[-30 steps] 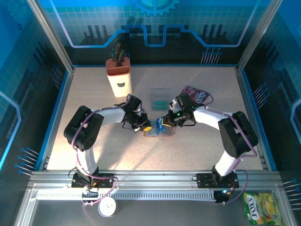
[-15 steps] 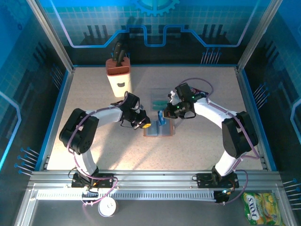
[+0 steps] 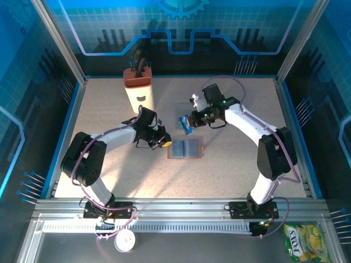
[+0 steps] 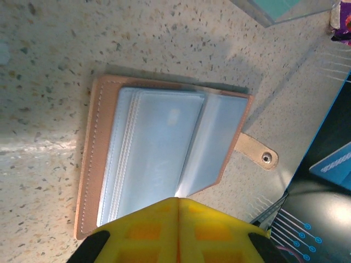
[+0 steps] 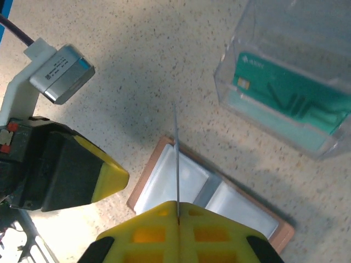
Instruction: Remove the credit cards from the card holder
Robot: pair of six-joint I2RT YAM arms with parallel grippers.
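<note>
The card holder (image 3: 185, 149) lies open and flat on the table, tan rim around pale blue-grey sleeves (image 4: 159, 153), its snap tab (image 4: 265, 158) sticking out to one side. My right gripper (image 3: 190, 121) hangs above and behind it, shut on a blue credit card (image 3: 186, 125). In the right wrist view that card (image 5: 176, 148) is seen edge-on as a thin line rising from the right gripper (image 5: 178, 204), with the card holder (image 5: 219, 200) below it. My left gripper (image 3: 163, 144) is shut and holds nothing, just left of the holder; the left gripper (image 4: 179, 200) sits at its back left corner.
A clear plastic box (image 3: 185, 111) with a green card (image 5: 290, 98) in it stands just behind the holder, close to the held card. A tan knife block (image 3: 139, 90) stands at the back left. A purple packet (image 4: 344, 27) lies by the box.
The right gripper has drawn the blue card up out of the holder and carried it back toward the clear box. The left gripper has risen a little, still at the holder's edge.
</note>
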